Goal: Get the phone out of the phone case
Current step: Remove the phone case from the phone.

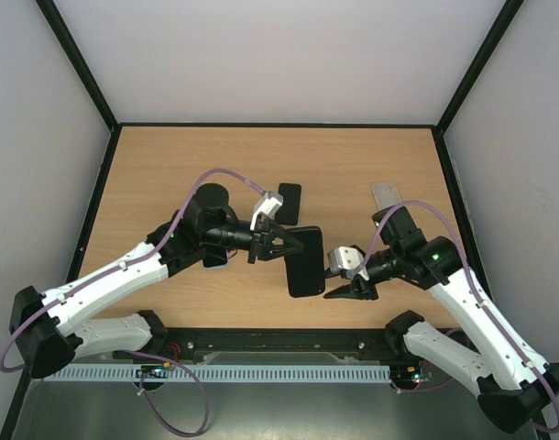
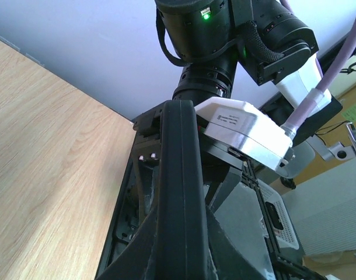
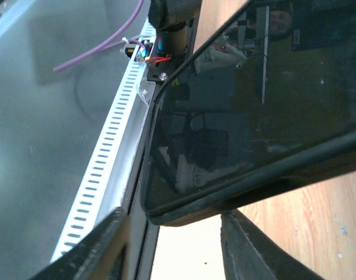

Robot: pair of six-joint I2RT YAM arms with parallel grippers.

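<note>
My left gripper (image 1: 284, 246) is shut on the phone (image 1: 307, 266), a black slab held over the middle of the table. In the left wrist view the phone (image 2: 178, 175) runs edge-on between the two fingers of that gripper (image 2: 184, 256). My right gripper (image 1: 339, 291) is at the phone's near right corner. In the right wrist view its jaws (image 3: 178, 251) stand open, with the glossy phone (image 3: 254, 105) just beyond the fingertips and its rounded corner not touching either one. The phone case (image 1: 387, 195), black, is still around the phone. A pale flat piece lies apart at the back right, its near end hidden by my right arm.
Another black phone (image 1: 290, 197) lies on the wooden table (image 1: 169, 174) behind my left wrist. A white slotted cable duct (image 3: 102, 175) runs along the table's near edge. Black frame rails and pale walls close in the sides and back.
</note>
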